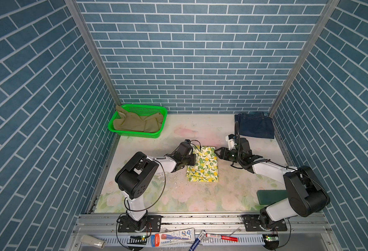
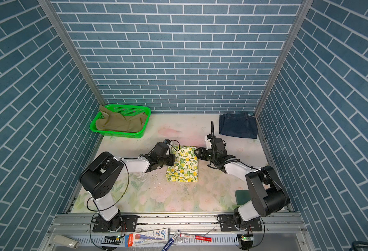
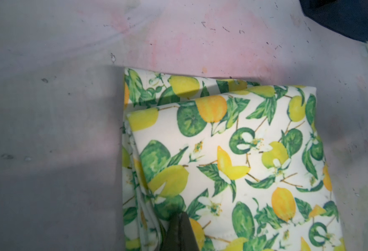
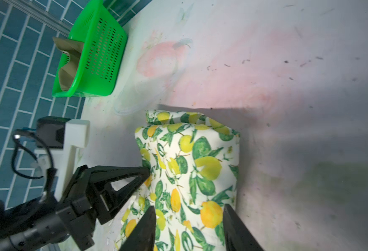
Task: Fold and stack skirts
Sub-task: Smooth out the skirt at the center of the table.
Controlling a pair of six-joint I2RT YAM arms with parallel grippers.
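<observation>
While the khaki skirt (image 1: 135, 123) lay in the basket (image 1: 135, 135) at upper left, the left gripper (image 1: 194, 159), fingers together, seemingly pinched the folded lemon skirt (image 1: 203, 168) at centre. The right gripper (image 1: 217, 152) held its fingers apart astride the opposite edge, probably to carry it onto the denim skirt (image 1: 256, 127), upper right.

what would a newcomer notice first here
A folded cream skirt with yellow lemon and green leaf print lies mid-table, the left gripper shut at one edge, the right gripper open over the opposite edge. At the far left corner, a green plastic mesh basket holds a khaki-olive skirt.
</observation>
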